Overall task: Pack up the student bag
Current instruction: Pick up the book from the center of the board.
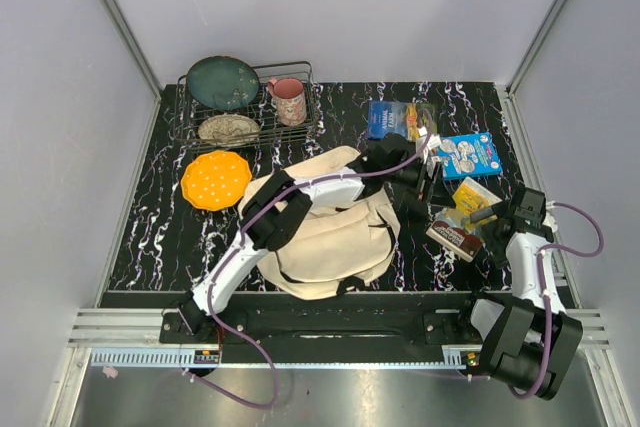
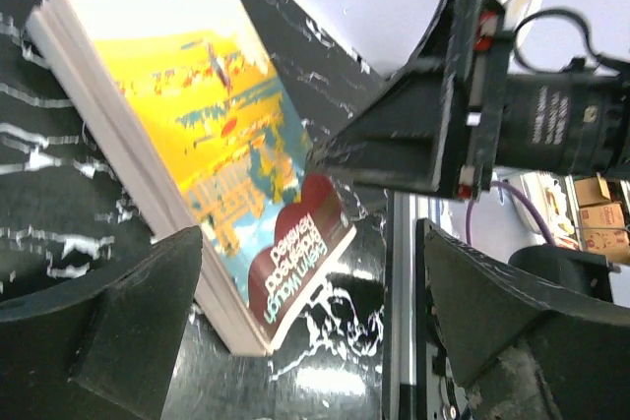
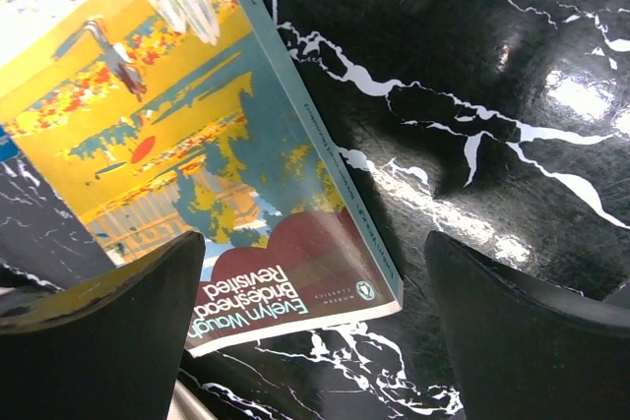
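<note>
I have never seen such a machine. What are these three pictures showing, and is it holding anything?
Two robot arms stand at the near edge of a black marbled table. One picture looks down from above; the other two come from cameras on the wrists, so each shows its own dark fingers. On the table lie the student bag, a paperback book, two blue books, an orange plate and a dish rack with a mug. The left gripper and right gripper are both open, holding nothing.

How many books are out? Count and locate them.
3: dark blue book far back, light blue book to its right, yellow paperback by the right gripper. The student bag may hide more.
</note>
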Action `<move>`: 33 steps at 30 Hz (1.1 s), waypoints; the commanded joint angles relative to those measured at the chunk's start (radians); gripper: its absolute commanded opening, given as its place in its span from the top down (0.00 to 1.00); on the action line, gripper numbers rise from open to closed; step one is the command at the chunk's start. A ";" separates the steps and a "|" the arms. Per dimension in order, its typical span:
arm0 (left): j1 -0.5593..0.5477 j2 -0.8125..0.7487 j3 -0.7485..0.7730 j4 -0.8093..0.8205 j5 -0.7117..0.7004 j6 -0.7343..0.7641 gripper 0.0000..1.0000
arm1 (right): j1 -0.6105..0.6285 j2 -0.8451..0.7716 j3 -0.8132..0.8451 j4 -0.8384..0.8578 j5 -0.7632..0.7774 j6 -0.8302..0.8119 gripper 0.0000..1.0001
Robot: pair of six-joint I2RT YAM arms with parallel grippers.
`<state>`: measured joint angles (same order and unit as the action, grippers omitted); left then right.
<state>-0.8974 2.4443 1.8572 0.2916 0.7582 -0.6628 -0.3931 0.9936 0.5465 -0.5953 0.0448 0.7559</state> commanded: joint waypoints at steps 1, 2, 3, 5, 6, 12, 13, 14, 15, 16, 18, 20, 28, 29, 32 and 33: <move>-0.024 0.081 0.129 -0.071 0.007 0.029 0.01 | 0.002 0.034 0.021 0.038 0.015 0.014 0.00; -0.029 0.088 0.134 -0.071 0.009 0.029 0.01 | 0.002 0.039 0.018 0.046 0.010 0.013 0.00; -0.031 0.099 0.129 -0.065 0.006 0.022 0.01 | 0.002 0.040 0.015 0.052 0.003 0.011 0.00; -0.031 0.105 0.117 -0.049 0.001 0.009 0.01 | 0.002 0.048 0.006 0.072 -0.011 0.008 0.00; -0.031 0.105 0.102 -0.037 -0.003 0.003 0.01 | 0.002 0.051 0.003 0.080 -0.016 0.003 0.00; -0.031 0.137 0.105 -0.003 0.024 -0.029 0.01 | 0.002 0.086 -0.023 0.149 -0.089 -0.006 0.00; -0.032 0.142 0.106 -0.002 0.030 -0.034 0.01 | 0.002 0.092 -0.025 0.160 -0.103 -0.009 0.00; -0.032 0.148 0.108 0.004 0.045 -0.038 0.01 | 0.002 0.105 -0.025 0.166 -0.109 -0.015 0.00; -0.032 0.150 0.103 0.017 0.049 -0.049 0.01 | 0.002 0.111 -0.025 0.173 -0.117 -0.021 0.00; -0.034 0.150 0.102 0.020 0.050 -0.052 0.01 | 0.002 0.115 -0.022 0.173 -0.126 -0.027 0.00; -0.037 0.156 0.102 0.037 0.070 -0.066 0.01 | 0.002 0.125 -0.026 0.189 -0.141 -0.043 0.00; -0.041 0.162 0.103 0.061 0.095 -0.089 0.02 | 0.002 0.125 -0.036 0.209 -0.184 -0.053 0.00; -0.049 0.157 0.115 0.106 0.138 -0.133 0.23 | 0.002 0.039 -0.060 0.273 -0.347 -0.066 0.00; -0.049 0.154 0.115 0.109 0.138 -0.133 0.26 | 0.002 0.011 -0.060 0.272 -0.350 -0.056 0.00; -0.052 0.153 0.119 0.118 0.144 -0.144 0.30 | 0.002 -0.027 -0.063 0.273 -0.367 -0.046 0.00; -0.051 0.153 0.125 0.122 0.145 -0.150 0.31 | 0.002 -0.029 -0.062 0.270 -0.370 -0.046 0.00</move>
<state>-0.9112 2.6057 1.9526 0.3260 0.7902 -0.7650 -0.3977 1.0195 0.4667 -0.4171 -0.1833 0.6807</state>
